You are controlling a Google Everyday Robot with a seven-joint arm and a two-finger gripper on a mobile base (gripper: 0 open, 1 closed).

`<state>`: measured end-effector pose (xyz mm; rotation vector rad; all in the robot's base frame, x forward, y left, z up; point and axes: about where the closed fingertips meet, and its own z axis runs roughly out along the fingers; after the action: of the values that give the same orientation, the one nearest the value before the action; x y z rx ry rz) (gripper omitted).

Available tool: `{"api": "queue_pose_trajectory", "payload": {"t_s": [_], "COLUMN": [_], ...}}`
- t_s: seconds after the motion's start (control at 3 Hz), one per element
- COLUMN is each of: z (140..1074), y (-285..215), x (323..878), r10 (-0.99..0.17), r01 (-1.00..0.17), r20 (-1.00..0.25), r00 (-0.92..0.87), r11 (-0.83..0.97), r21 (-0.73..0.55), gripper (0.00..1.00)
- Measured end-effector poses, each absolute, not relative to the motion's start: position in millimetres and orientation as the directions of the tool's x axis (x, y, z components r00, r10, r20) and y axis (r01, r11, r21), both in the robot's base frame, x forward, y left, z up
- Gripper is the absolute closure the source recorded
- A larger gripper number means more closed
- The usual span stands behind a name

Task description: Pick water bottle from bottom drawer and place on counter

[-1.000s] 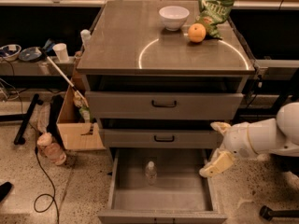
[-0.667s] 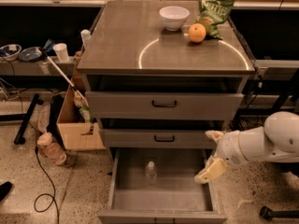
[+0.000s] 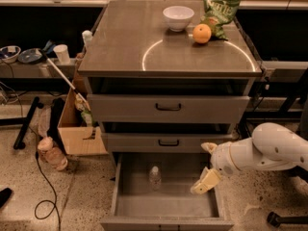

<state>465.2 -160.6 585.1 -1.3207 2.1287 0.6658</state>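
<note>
The jaws stand wide apart and hold nothing: one cream-coloured finger points up by the middle drawer's right end, and the other angles down over the right wall of the open drawer. The robot's two-finger gripper (image 3: 207, 164) sits in the lower right of the frame, at the end of a smooth white arm (image 3: 269, 148) that reaches in from the right edge.

To the left of the gripper, well apart from it, the small clear plastic water bottle with a white cap (image 3: 154, 177) stands upright on the floor of the bottom drawer (image 3: 166, 222). This deep grey metal tray is pulled out toward the bottom edge of the frame. The bottle is near the drawer's middle, slightly toward the back.

Above are two shut grey drawers with black handles. Over them is the counter (image 3: 144, 42), a flat grey-brown metal top marked with a bright circular arc. At its far end stand a white bowl (image 3: 178, 17), an orange (image 3: 201, 33) and a green snack bag (image 3: 219, 11). At the lower left, a pinkish bottle (image 3: 51, 153) lies on the speckled floor beside a cardboard box (image 3: 81, 134).
</note>
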Motion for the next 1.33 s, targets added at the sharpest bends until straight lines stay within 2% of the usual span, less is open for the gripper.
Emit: {"api": "queue_pose_trajectory", "payload": {"t_s": [0.67, 1.33], "z": [523.4, 516.5], "y": [-113.5, -111.9], "x": [487.4, 486.5], "r10": [-0.668, -0.670], "r01": [-0.921, -0.925], "r20": [-0.644, -0.648], "r00": [-0.373, -0.362], "r11": [0.349, 0.346], "r21": [0.171, 0.160], "gripper": [0.00, 0.00]}}
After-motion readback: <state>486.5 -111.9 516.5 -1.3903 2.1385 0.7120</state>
